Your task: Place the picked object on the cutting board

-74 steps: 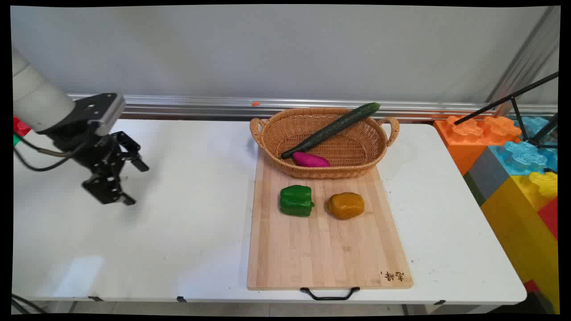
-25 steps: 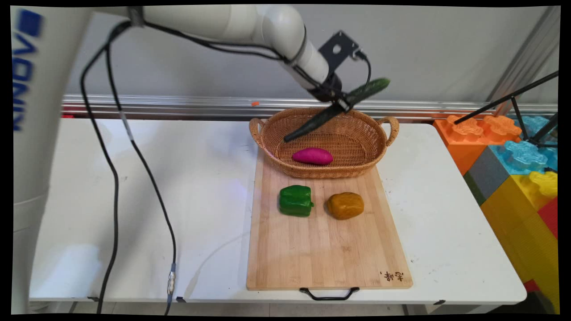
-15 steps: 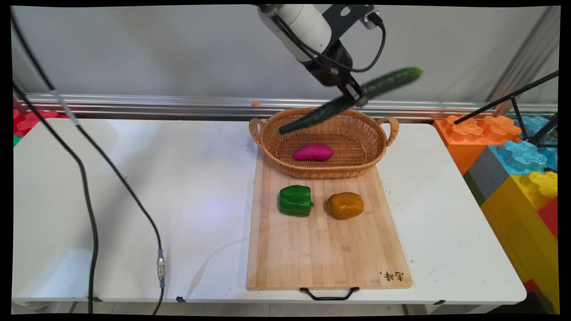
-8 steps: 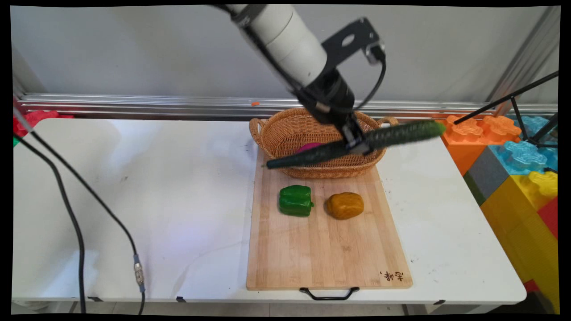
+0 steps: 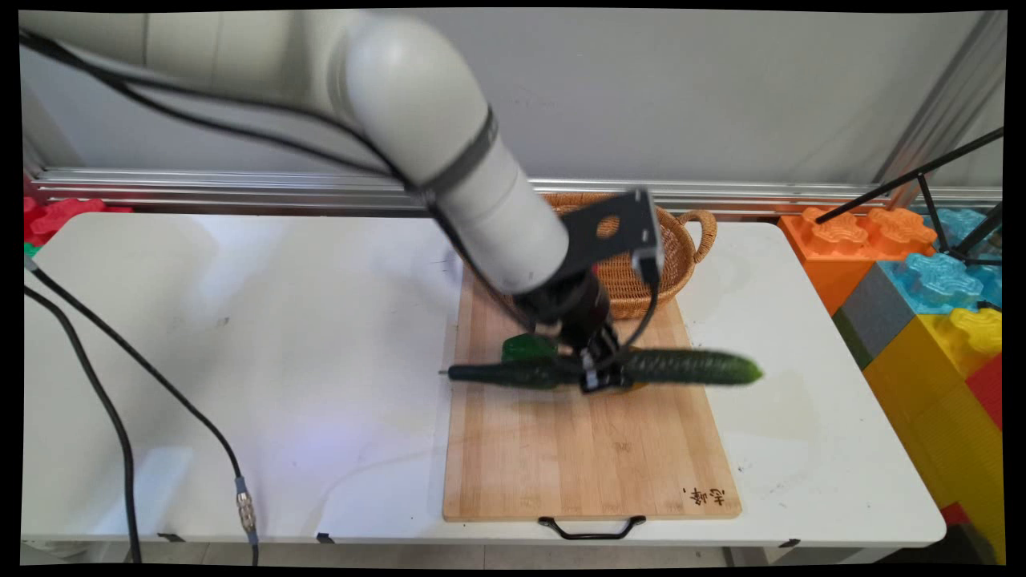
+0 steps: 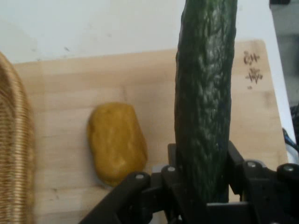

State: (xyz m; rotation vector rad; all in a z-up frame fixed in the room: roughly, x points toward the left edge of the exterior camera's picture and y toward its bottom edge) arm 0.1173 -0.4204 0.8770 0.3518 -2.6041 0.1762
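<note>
Board: the wooden cutting board (image 5: 589, 465) lies under me, right of the table's middle.
Grip: my gripper (image 5: 597, 375) is clamped round the cucumber (image 5: 681, 366), level above the board.
Neighbours: green pepper (image 5: 525, 347) and yellow-brown potato (image 6: 117, 142) just below; basket (image 5: 669, 256) behind.

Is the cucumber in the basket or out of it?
Out. The gripper holds the cucumber level above the cutting board, in front of the basket.
</note>
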